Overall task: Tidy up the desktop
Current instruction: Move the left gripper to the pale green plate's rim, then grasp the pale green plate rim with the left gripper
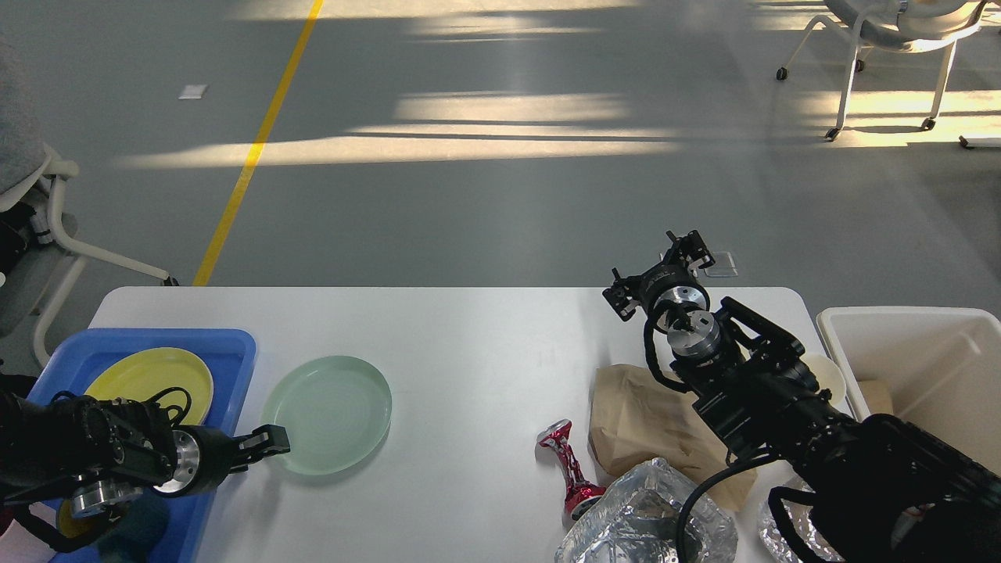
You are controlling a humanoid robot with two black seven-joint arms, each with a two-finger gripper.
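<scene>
1. The desktop point(469, 344) fills the lower half of my head view; its long axis runs left to right across the picture, with its far long edge toward the grey floor point(500, 195).
2. My right arm reaches over the desktop's right part. Its gripper point(658, 283) sits at the far edge, fingers spread apart with nothing between them.
3. An off-white bin point(923, 352) stands just past the desktop's right end.
4. A blue tray point(235, 344) rests on the desktop's left end with a yellow plate point(141, 375) in it.
5. A brown paper bag point(633, 422) and crumpled foil point(626, 516) lie right of centre, near the front edge.
6. A pale green plate point(328, 410) sits left of centre, beside the tray.
7. My left gripper point(270, 446) is at that plate's near-left rim; I cannot tell whether it grips.
8. A crushed red can point(567, 469) lies left of the bag; any lettering is unreadable.
</scene>
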